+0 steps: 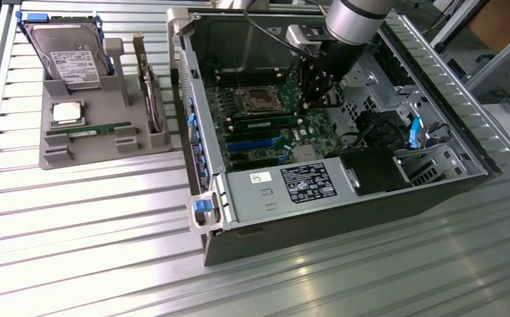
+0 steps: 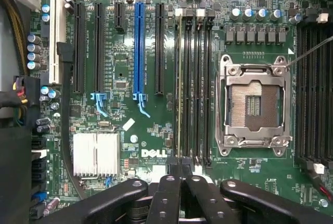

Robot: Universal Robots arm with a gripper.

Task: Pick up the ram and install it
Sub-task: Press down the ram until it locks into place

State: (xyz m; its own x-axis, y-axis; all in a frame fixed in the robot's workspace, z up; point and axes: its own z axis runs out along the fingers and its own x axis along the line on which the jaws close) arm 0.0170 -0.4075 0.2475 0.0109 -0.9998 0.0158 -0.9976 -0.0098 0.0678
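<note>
The arm (image 1: 354, 20) enters from the upper edge of the exterior view as a thick silver-grey cylindrical segment, angled downward, with a pale bracket and a dark cable at the wrist. Below this the dark gripper (image 1: 318, 72) hangs nearly vertical. In the wrist view the gripper (image 2: 181, 169) presents black linkage bars fanned to either side, fastened with round pins. The two fingers (image 2: 170, 182) stand close together at the centre, a narrow gap between them, jaws not fully closed.
</note>
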